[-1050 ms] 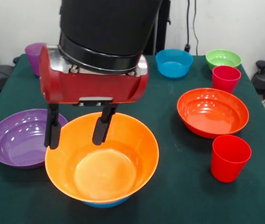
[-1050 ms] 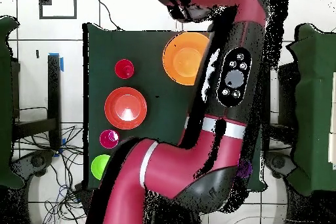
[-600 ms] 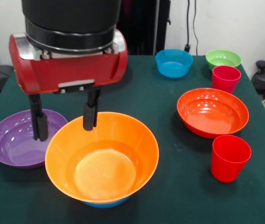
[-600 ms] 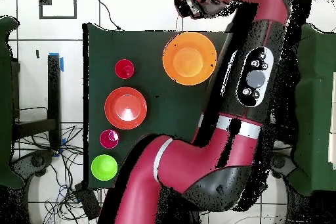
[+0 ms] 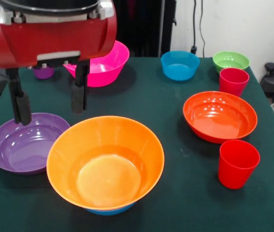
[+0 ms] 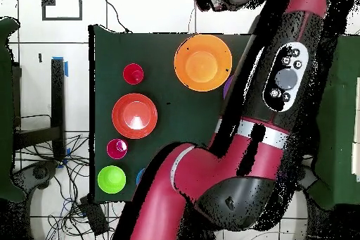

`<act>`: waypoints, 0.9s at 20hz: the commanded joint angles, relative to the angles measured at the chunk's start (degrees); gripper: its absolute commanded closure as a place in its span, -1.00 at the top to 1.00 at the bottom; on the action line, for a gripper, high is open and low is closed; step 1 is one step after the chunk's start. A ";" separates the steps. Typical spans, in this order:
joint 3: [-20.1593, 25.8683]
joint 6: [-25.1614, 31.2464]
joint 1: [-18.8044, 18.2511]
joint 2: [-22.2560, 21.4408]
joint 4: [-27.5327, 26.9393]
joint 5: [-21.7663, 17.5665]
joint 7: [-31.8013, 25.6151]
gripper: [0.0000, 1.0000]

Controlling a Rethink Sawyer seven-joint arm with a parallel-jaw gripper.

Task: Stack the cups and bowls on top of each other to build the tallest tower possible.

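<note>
Nearest, the glossy orange plastic bowl [image 5: 106, 164] sits nested on a blue bowl [image 5: 105, 211], just right of the fingers [image 5: 78, 94]. The gripper [image 5: 50, 104] hangs empty, fingers spread wide, high up near the table's front edge, nearer than the big purple bowl [image 5: 25, 142], and rising. Beyond waits the pink bowl [image 5: 103, 63]. Overhead, the arm hides both.

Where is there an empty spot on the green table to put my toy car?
Bare cloth lies between the orange bowl, the pink bowl and the red-orange bowl. The corner in front of the nearer red cup is bare too. It is crowded by the purple bowl.
</note>
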 commanded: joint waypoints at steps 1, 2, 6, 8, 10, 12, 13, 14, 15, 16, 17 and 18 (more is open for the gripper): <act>4.25 6.31 5.94 -4.93 8.21 -9.96 -11.62 1.00; 6.17 4.80 7.42 -6.11 10.92 -12.51 -10.74 1.00; 11.01 -1.84 14.03 -12.74 26.14 -20.30 -9.09 1.00; 11.81 -3.94 16.61 -15.65 31.96 -22.88 -7.42 1.00; 12.08 -5.06 18.84 -18.15 36.77 -25.10 -5.09 1.00; 12.23 -6.31 20.94 -20.05 40.71 -26.82 -2.92 1.00; 12.36 -7.20 21.93 -20.83 42.52 -27.47 -1.81 1.00; 12.42 -8.02 22.77 -21.43 44.01 -28.09 -1.07 1.00; 12.48 -8.85 23.61 -22.03 45.50 -28.71 -0.32 1.00; 12.57 -9.72 24.28 -22.48 46.85 -29.33 -0.01 1.00; 12.70 -10.74 24.84 -22.83 48.04 -29.92 0.18 1.00; 13.02 -11.84 25.28 -23.14 49.37 -30.32 0.55 1.00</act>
